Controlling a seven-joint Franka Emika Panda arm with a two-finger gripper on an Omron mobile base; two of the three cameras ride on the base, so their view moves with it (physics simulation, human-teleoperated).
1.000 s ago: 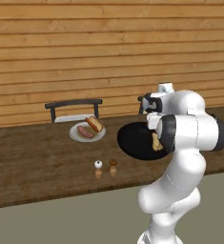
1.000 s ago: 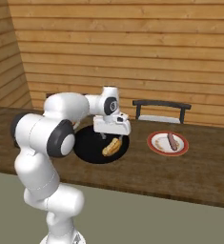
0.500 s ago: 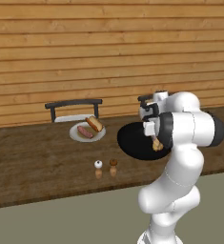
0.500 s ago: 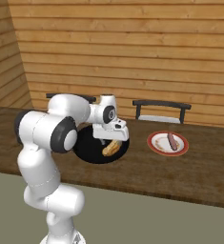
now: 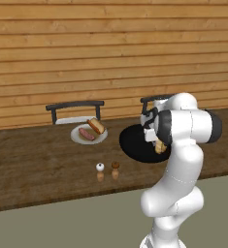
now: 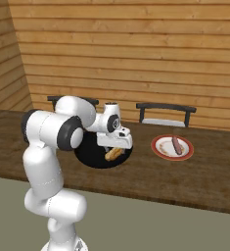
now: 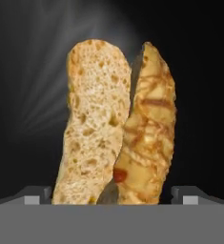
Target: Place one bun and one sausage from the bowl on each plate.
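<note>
We see a split bun (image 7: 116, 128) lying in the black bowl (image 6: 89, 153). Our claw (image 7: 111, 196) hangs right over it, spread wide, one tip on each side. A sausage (image 6: 176, 144) lies on the pink plate (image 6: 160, 151) nearby.

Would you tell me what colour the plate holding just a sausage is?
Reddish-pink, paler toward its centre; the plate shows best in the right base view.
</note>
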